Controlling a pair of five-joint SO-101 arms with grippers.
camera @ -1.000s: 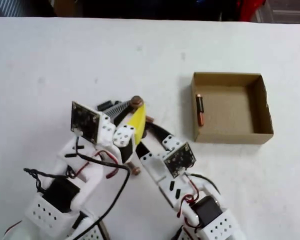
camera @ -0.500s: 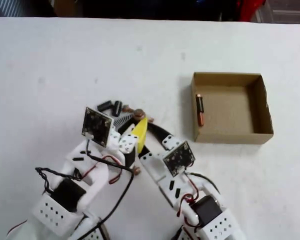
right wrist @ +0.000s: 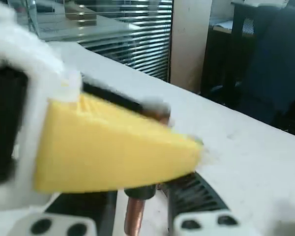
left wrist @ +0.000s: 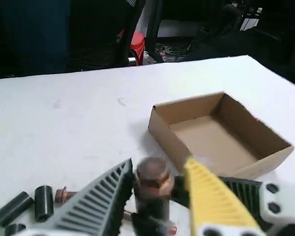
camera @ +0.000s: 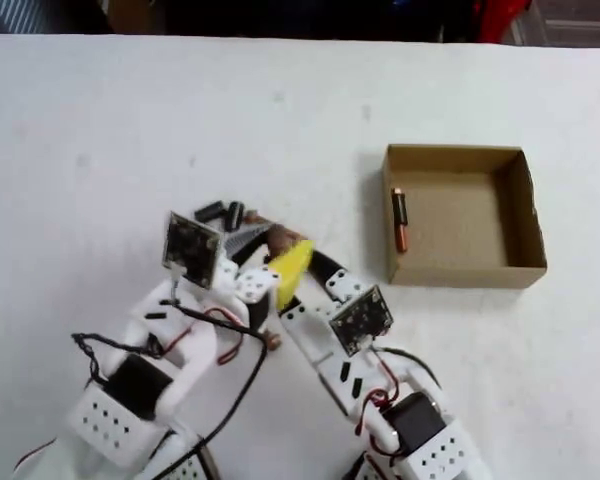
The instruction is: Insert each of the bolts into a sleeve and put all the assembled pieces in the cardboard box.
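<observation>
Both arms reach in from the near edge of the table (camera: 100, 120) and meet left of the cardboard box (camera: 465, 272), their wrists angled toward each other.

The left pincer (left wrist: 157, 166) is raised, and a bolt (left wrist: 152, 174) stands upright between its 2 fingers, seated in a black sleeve (left wrist: 152, 204). In the left wrist view the black ribbed finger (left wrist: 105, 196) lies against the bolt head. A thin dark gap separates the head from the yellow finger (left wrist: 206, 196), so the fingers stand slightly apart.

The right pincer (right wrist: 137, 209) comes in from the box side, low at the same piece. The right wrist view looks past the yellow finger at close range. It shows the copper shank (right wrist: 134, 219) sticking out below the sleeve. I cannot tell whether the right pincer is clamped or apart.

From the high view, 1 assembled piece (camera: 400, 220) lies inside the box against its left wall. 2 loose sleeves (camera: 222, 213) lie on the table just beyond the left pincer. The left wrist view shows those sleeves with a loose bolt (left wrist: 64, 195) lying beside them. The high view also shows a copper bolt end (camera: 271, 341) on the table between the 2 arms.
</observation>
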